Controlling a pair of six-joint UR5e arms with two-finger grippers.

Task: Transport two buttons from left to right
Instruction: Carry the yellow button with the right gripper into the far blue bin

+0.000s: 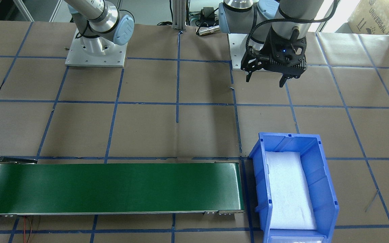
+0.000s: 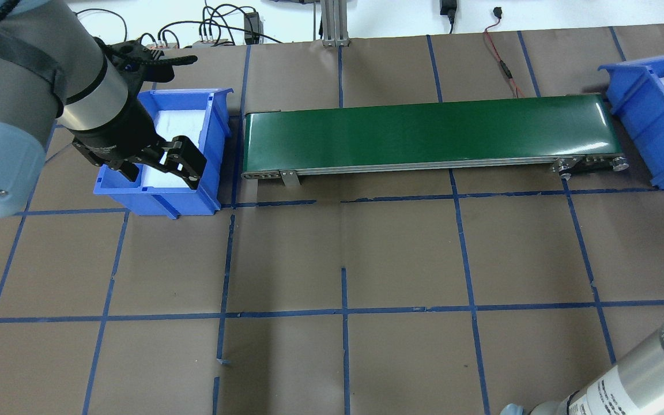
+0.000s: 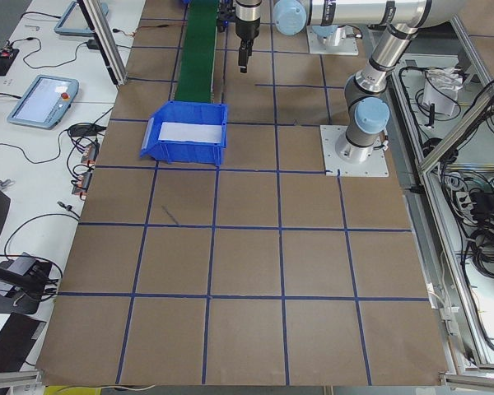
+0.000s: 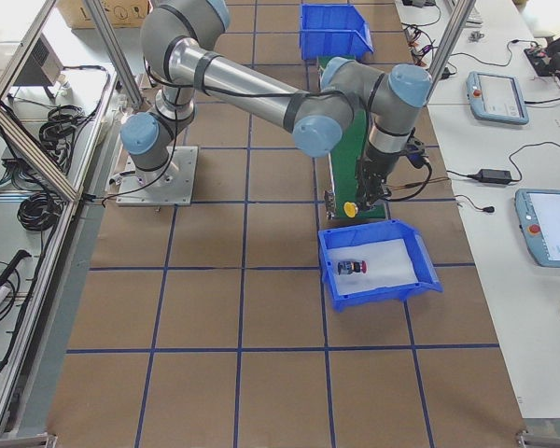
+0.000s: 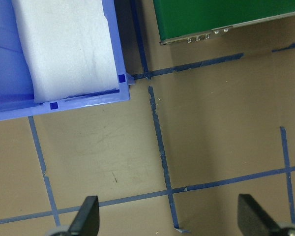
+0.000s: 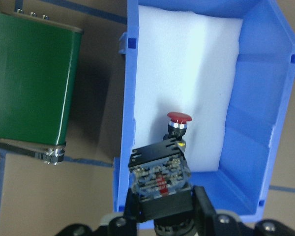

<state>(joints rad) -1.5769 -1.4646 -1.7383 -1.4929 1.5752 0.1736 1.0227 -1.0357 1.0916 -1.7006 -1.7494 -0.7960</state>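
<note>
My right gripper (image 6: 162, 209) is shut on the black-and-grey block body of one button (image 6: 160, 179). Its yellow cap (image 4: 352, 208) shows in the exterior right view, hanging between the conveyor's end and the right blue bin (image 4: 332, 280). The red-capped button (image 6: 178, 123) lies on the white foam inside that bin, also visible as the red button (image 4: 356, 267). My left gripper (image 1: 265, 81) hangs open, nothing between its fingers, above the table near the left blue bin (image 2: 212, 129); its fingertips (image 5: 87, 216) frame brown paper.
A green conveyor belt (image 2: 424, 132) runs between the two bins, seen also as the belt (image 1: 113, 185). The left bin (image 1: 326, 189) holds only white foam. Brown paper with blue tape lines covers the table. Cables (image 2: 211, 29) lie along the far edge.
</note>
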